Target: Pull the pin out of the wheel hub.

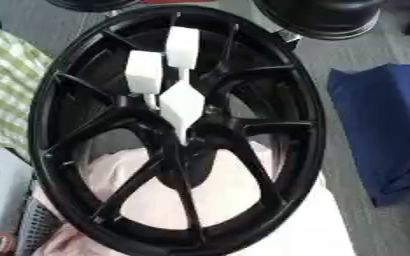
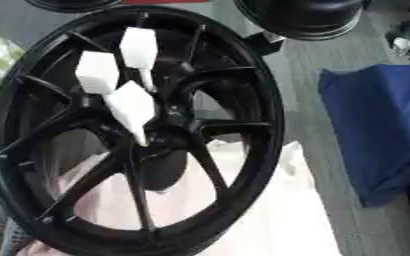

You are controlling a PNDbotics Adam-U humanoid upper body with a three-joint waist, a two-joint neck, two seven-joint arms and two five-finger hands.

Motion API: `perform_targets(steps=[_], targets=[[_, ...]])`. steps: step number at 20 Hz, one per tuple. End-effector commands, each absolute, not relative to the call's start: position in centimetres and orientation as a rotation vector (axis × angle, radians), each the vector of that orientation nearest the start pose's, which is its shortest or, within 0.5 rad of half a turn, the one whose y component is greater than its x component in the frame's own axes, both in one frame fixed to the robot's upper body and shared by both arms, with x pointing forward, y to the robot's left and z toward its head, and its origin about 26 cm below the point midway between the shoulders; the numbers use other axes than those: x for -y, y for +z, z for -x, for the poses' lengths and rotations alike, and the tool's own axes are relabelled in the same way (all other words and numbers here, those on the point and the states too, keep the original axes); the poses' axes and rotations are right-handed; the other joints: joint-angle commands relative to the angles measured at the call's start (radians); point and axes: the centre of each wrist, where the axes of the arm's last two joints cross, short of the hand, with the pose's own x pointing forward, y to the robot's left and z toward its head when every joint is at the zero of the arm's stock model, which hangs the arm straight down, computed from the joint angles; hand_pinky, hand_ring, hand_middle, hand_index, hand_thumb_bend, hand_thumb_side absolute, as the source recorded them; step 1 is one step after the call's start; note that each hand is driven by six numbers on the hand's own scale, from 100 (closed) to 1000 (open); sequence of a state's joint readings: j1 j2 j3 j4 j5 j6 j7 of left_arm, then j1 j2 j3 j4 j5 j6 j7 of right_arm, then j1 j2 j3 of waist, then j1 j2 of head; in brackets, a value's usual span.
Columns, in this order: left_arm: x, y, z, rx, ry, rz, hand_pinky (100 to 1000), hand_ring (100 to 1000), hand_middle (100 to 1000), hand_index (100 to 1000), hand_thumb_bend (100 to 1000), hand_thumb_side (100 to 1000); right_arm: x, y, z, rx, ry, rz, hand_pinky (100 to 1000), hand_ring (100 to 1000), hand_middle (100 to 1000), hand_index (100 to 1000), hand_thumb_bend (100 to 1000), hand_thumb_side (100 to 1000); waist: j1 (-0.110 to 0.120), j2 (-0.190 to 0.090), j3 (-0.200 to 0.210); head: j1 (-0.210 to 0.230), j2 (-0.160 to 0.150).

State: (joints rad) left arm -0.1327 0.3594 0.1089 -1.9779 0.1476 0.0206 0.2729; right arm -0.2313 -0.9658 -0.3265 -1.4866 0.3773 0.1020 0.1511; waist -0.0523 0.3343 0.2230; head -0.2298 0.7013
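I see one black wheel (image 1: 169, 130) with three white pins (image 1: 182, 107) standing at its hub; neither hand shows, so fingers unknown.

1. You have the wheel hub (image 1: 173, 130) standing tilted in the middle, filling most of the view.
2. Three pins (image 1: 182, 107) sit at its centre, close together (two behind, one in front).
3. A cloth (image 1: 243, 200) lies beneath its near half.
4. To your right lies a folded sheet (image 1: 388, 130), apart from it.
5. Another wheel (image 1: 322, 17) stands behind, right.
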Motion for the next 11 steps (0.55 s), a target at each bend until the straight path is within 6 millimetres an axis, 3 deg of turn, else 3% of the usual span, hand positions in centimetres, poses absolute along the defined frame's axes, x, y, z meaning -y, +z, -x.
perform_targets(steps=[1, 3, 6, 11], targets=[[-31.2, 17.2, -27.9, 2.145, 0.07, -0.342, 719, 770, 620, 686, 273, 765, 49.8, 27.8, -29.1, 1.502, 0.634, 1.301, 878, 879, 780, 846, 189, 479, 0.001, -0.025, 0.002, 0.001, -0.007], [-31.2, 17.2, -27.9, 2.146, 0.069, -0.339, 719, 771, 620, 686, 273, 765, 48.6, 28.5, -29.3, 1.641, 0.571, 1.255, 880, 852, 723, 801, 100, 517, 0.0, -0.024, 0.005, 0.0, -0.008], [-31.1, 17.2, -27.9, 2.147, 0.067, -0.334, 719, 771, 620, 686, 273, 765, 46.1, 29.7, -29.7, 1.87, 0.497, 1.125, 879, 819, 659, 761, 100, 558, 0.0, -0.024, 0.013, -0.004, -0.01], [-30.9, 17.3, -28.0, 2.152, 0.06, -0.319, 718, 771, 620, 686, 275, 764, 40.2, 32.1, -30.0, 2.176, 0.489, 0.793, 873, 777, 600, 718, 100, 559, -0.002, -0.026, 0.026, -0.018, -0.006]])
